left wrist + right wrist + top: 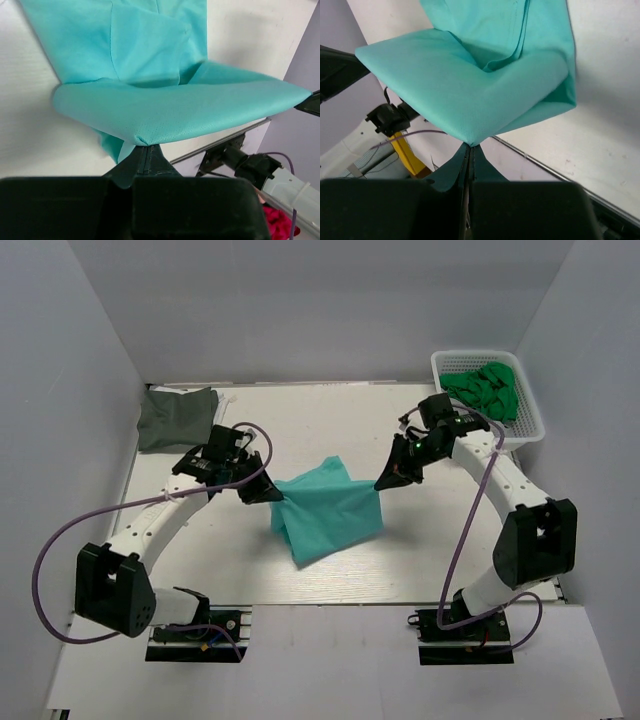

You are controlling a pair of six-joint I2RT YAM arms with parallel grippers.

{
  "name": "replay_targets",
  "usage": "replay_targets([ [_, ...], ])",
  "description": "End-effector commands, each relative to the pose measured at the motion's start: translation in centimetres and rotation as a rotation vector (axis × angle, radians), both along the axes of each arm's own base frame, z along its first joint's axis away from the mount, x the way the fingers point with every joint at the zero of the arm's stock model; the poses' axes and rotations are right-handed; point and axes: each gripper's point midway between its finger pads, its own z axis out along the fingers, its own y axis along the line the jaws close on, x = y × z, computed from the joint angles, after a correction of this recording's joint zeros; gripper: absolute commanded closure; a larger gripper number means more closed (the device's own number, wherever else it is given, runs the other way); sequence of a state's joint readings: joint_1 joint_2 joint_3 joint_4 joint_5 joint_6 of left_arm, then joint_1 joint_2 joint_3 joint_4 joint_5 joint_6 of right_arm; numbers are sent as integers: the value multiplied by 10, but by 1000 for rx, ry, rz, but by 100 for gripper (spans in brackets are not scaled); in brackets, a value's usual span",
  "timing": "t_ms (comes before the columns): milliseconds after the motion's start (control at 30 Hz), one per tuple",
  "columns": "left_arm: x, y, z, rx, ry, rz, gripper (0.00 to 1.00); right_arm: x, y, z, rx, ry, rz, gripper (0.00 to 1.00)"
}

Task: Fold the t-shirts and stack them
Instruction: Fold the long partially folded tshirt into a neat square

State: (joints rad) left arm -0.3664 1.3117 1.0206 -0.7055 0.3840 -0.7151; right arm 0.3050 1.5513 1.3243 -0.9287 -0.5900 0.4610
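The left fingers (146, 159) are pinched tight on one corner of a teal soft cloth t-shirt (330, 515). The right fingers (470, 162) clamp the opposite corner, so a folded edge hangs taut between them. The rest of the tee drapes down onto the middle of the pale off-white desk (300, 425). A dark grey-olive cloth t-shirt (176, 418) lies at the far left corner. A white plastic mesh basket (528, 432) of crumpled green cloth (487, 390) sits far right. Plain grey walls (320, 300) enclose the desk on three sides.

Top camera looks down; close wrist cameras share the teal t-shirt (330, 515).
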Motion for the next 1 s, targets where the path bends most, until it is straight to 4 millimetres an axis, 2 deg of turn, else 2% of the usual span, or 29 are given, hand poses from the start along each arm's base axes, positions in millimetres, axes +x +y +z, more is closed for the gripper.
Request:
replay_targets([
  [0,24,4,9,-16,-79,33,100,25,6,8,37,-54,5,100],
  [33,32,-1,11,-37,-107,24,100,28,8,5,43,-43,10,100],
  [67,38,-3,5,-48,-97,23,100,30,10,-3,46,-17,23,100],
  [133,48,-11,4,-82,-130,-5,100,41,16,2,70,-50,36,100],
  [233,62,-13,-2,-110,-130,-7,100,64,23,1,77,-113,41,100],
  [300,69,-16,7,-142,-160,-18,100,75,29,-1,88,-122,52,100],
  [367,80,-12,10,-168,-181,-1,100,89,38,1,121,-155,63,100],
  [433,78,-8,1,-190,-150,28,100,102,46,3,159,-177,67,100],
  [500,87,-1,2,-224,-183,48,100,110,50,2,174,-189,70,100],
  [533,88,3,-9,-225,-162,68,100,118,55,-2,184,-185,76,100],
  [600,102,9,-11,-244,-191,104,100,128,59,-11,183,-185,80,100],
  [633,112,15,-19,-248,-185,134,100,135,63,-14,185,-194,84,100],
  [667,117,16,-23,-270,-174,143,100,146,68,-10,201,-238,85,100],
  [733,135,16,-26,-314,-188,131,100,157,78,-27,211,-237,103,100],
  [767,141,15,-29,-320,-176,140,100,173,86,-26,224,-281,114,100],
  [833,154,22,-33,-324,-180,166,100,189,95,-35,213,-332,130,100],
  [867,160,29,-40,-320,-168,203,100,212,103,-47,211,-364,132,100],
  [900,167,34,-48,-314,-149,231,100,221,108,-49,223,-389,139,100],
  [933,168,39,-47,-312,-140,243,100,228,111,-51,224,-387,127,95],
  [967,170,46,-55,-296,-122,270,96,240,118,-69,224,-374,134,66],
])
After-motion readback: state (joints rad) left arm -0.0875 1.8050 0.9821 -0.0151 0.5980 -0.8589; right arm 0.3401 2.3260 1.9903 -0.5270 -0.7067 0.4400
